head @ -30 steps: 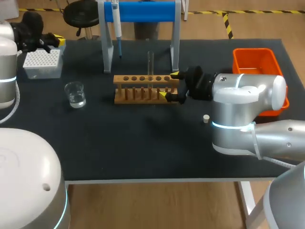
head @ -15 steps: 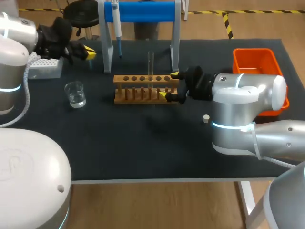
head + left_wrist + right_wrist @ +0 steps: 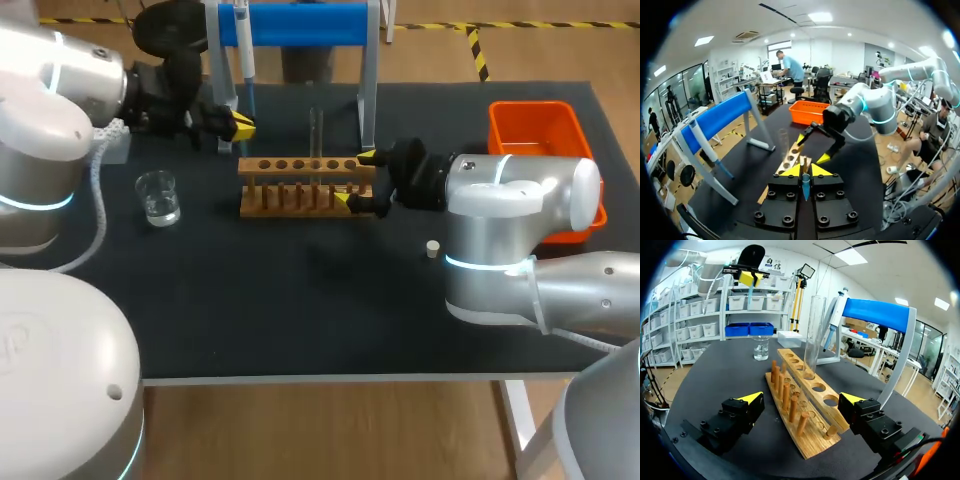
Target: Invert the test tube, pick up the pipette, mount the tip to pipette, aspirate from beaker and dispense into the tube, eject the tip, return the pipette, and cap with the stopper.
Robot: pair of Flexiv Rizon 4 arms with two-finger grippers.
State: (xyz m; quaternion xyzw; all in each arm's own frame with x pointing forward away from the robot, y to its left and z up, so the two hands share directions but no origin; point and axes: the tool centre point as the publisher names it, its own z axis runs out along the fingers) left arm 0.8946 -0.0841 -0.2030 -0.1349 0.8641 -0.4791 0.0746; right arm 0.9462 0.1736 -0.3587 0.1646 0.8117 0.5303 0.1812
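Pipette tip (image 3: 805, 189), small, blue and cone-shaped, is pinched between the closed fingers of the left gripper (image 3: 802, 171), above the table (image 3: 300, 300) near its back edge. Right gripper (image 3: 801, 400) is wide open, one finger each side of the wooden rack (image 3: 812, 442) end. The clear glass test tube (image 3: 812, 335) stands upright in this rack.

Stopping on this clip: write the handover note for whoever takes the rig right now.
Grippers: left gripper shut on a blue pipette tip, near the stand; right gripper open, astride the rack end.
Things: test tube upright in the rack; pipette hanging on the stand; beaker and stopper on the table.
Done: tube stands mouth up, tip fetched.
Left: take the pipette, mount the tip, aspirate, dispense, eject, return, cap.
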